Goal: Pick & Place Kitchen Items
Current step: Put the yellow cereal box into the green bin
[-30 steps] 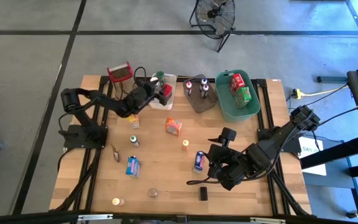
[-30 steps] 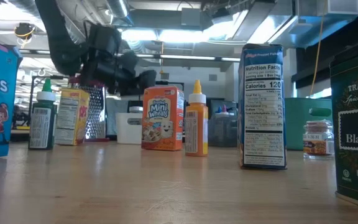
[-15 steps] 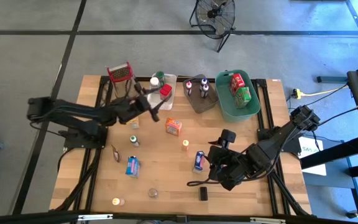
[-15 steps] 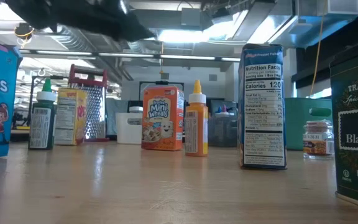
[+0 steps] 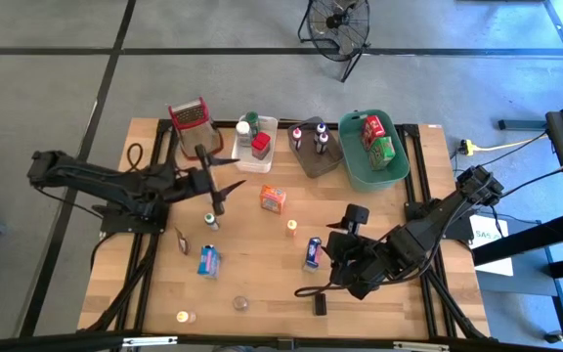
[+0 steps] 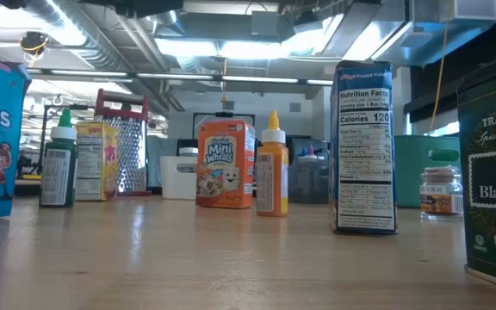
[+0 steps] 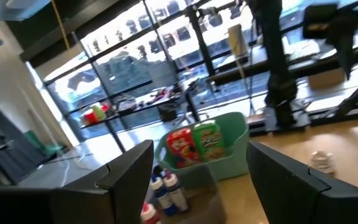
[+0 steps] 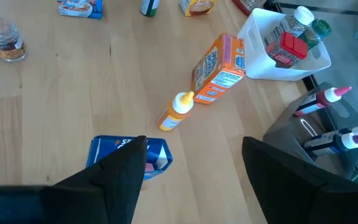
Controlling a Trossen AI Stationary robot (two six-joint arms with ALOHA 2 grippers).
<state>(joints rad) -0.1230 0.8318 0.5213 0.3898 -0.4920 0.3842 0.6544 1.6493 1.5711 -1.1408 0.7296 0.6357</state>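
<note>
L gripper hangs over the table's left-centre w/ fingers spread wide & nothing betw them, just short of the white bin at the far edge; the bin holds a red-capped jar + two bottles. R gripper hangs well above the table at right-centre, fingers also well apart & empty, close beside the blue can, which the right wrist view shows just ahead of its fingertips. Along the far edge: red-rimmed grater basket, grey bin w/ squeeze bottles, green bin w/ red & green boxes, its wall close to the table's right edge. Mid-table: orange box, small orange bottle just past it, green-cap bottle under the L gripper, blue cereal box. Near edge: a jar, prob. glass, an orange-lid jar & a dark tin. Widest bare wood lies betw the orange box and the green bin, & betw the blue cereal box and the blue can
</note>
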